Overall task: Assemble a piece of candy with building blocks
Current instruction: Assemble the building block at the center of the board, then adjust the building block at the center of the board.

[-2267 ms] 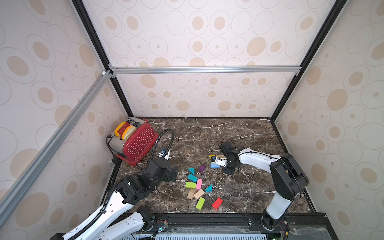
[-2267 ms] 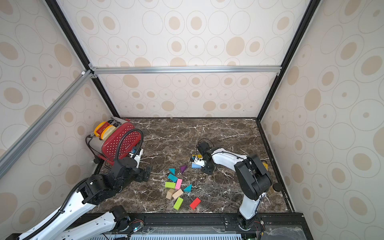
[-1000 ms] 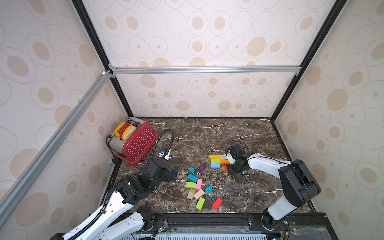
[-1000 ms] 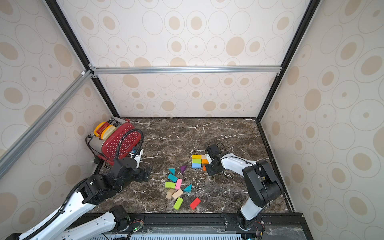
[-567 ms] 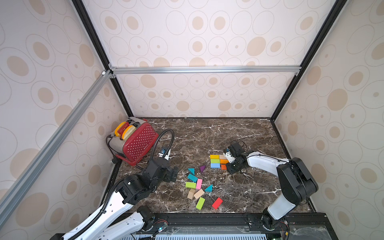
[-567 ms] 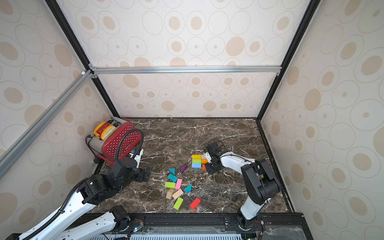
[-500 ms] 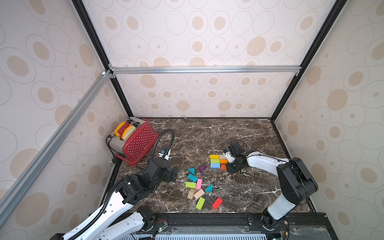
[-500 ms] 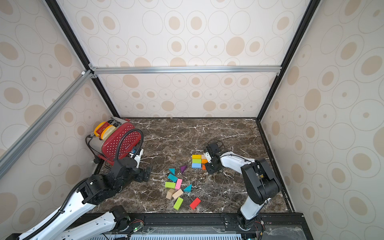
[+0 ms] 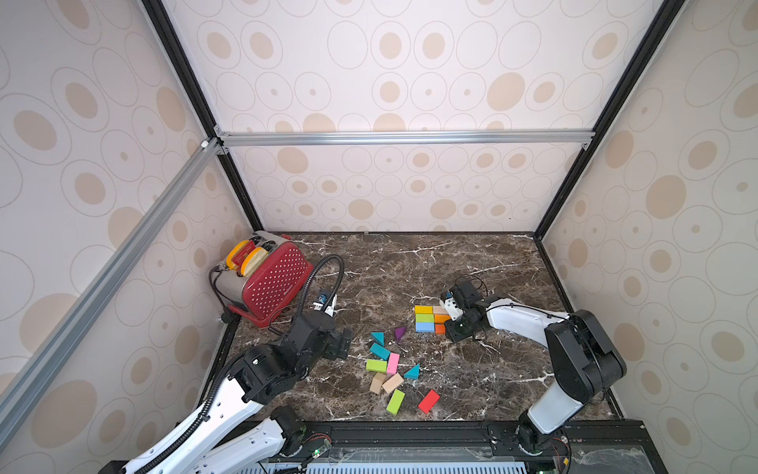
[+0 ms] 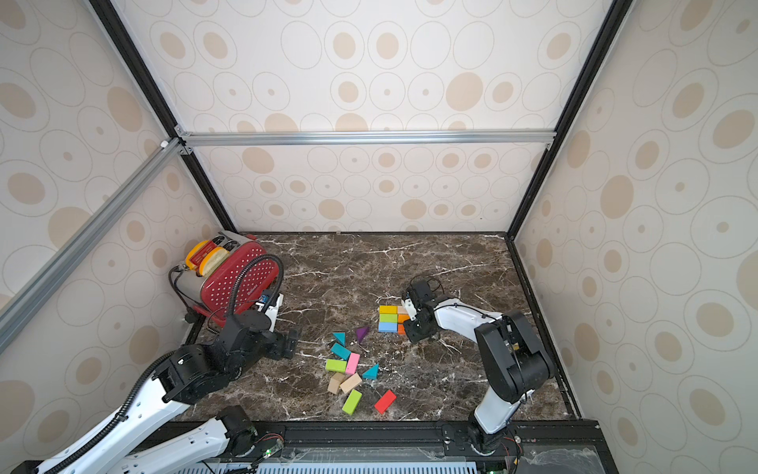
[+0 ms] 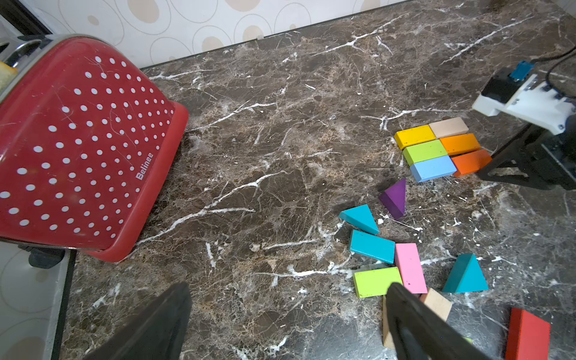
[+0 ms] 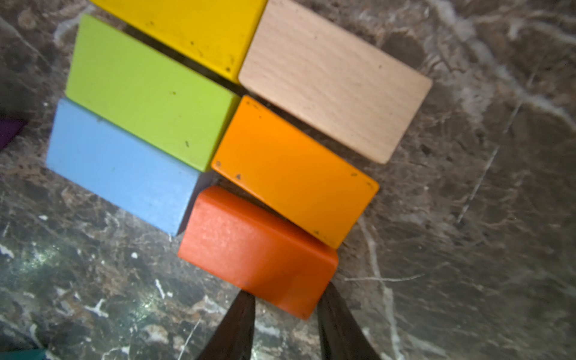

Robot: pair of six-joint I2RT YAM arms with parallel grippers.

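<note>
Six building blocks lie packed in a two-column rectangle: yellow [image 9: 423,309], tan [image 9: 439,310], green [image 9: 424,318], orange [image 9: 441,318], blue [image 9: 424,327] and an orange-red block [image 12: 255,249]. The orange-red one sits slightly askew against the orange one. My right gripper [image 12: 285,299] is part open at its near side and outer corner; it is also in a top view [image 9: 446,328]. Loose building blocks [image 9: 393,363] lie scattered nearer the front. My left gripper [image 11: 286,296] hangs open over bare marble to their left, holding nothing.
A red perforated toaster [image 9: 270,283] stands at the back left by the wall, its cable looping past my left arm. The loose pile includes a purple wedge [image 11: 395,198], teal wedges, a pink brick [image 11: 410,268] and a red brick [image 9: 428,401]. Walls enclose the marble floor.
My right gripper moved right from over the block group to its right edge, then edged slightly back toward it. The left arm has not moved.
</note>
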